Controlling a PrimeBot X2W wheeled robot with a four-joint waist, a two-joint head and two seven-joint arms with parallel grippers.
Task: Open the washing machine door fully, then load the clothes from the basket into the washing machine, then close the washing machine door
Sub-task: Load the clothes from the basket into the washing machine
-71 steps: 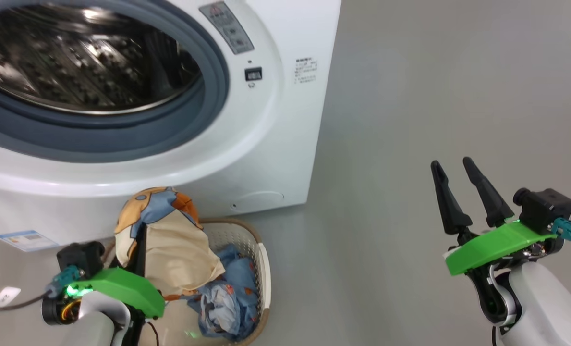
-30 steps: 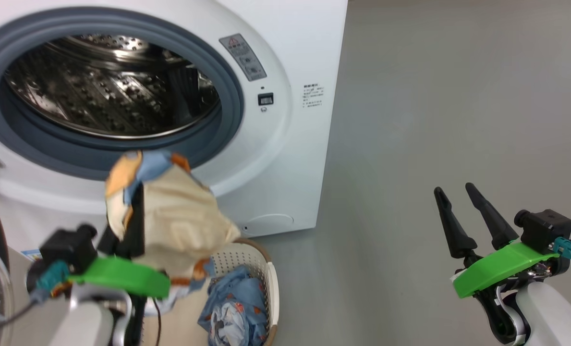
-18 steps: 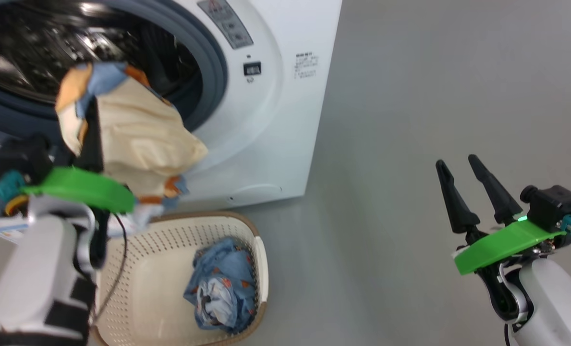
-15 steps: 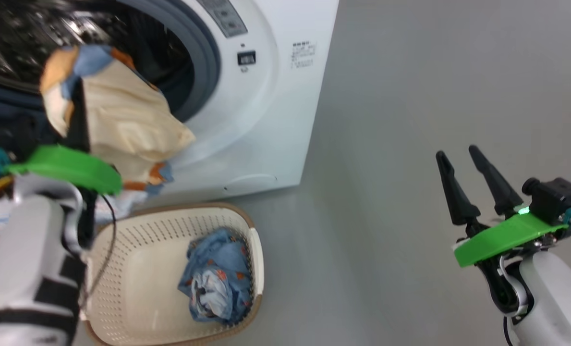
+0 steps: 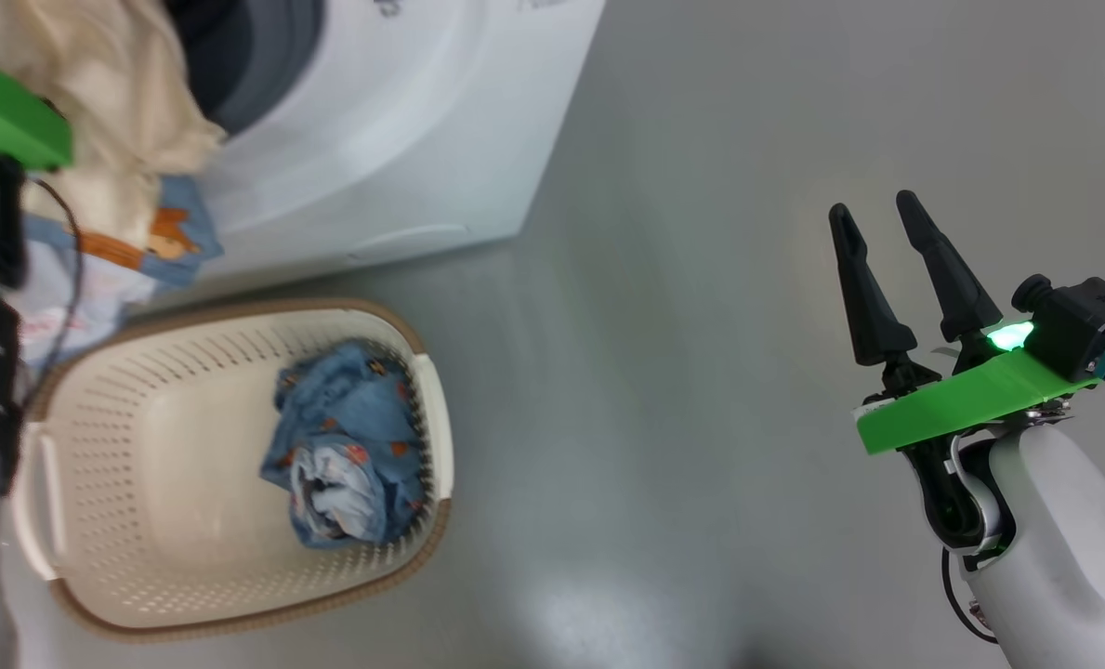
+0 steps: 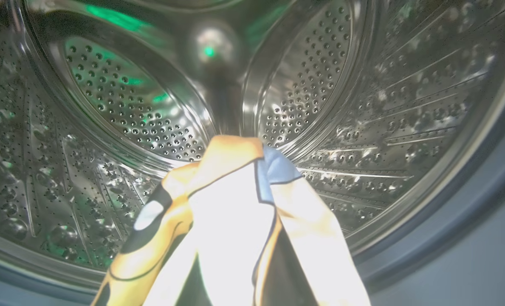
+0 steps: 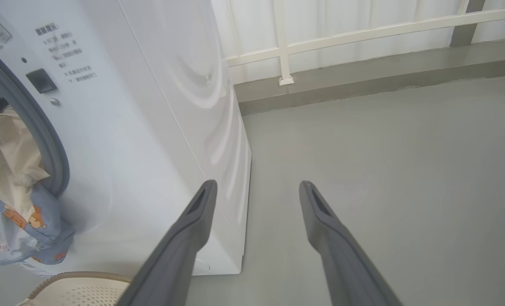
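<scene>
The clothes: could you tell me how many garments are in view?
2. The cream garment hangs at the washing machine's opening; the light blue garment lies in the basket. Others may be hidden beneath it.

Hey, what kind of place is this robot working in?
Probably a laundry area: a white front-loading washing machine stands on a grey floor, a perforated laundry basket holding a blue garment sits before it, and a white railing runs along the far edge.
</scene>
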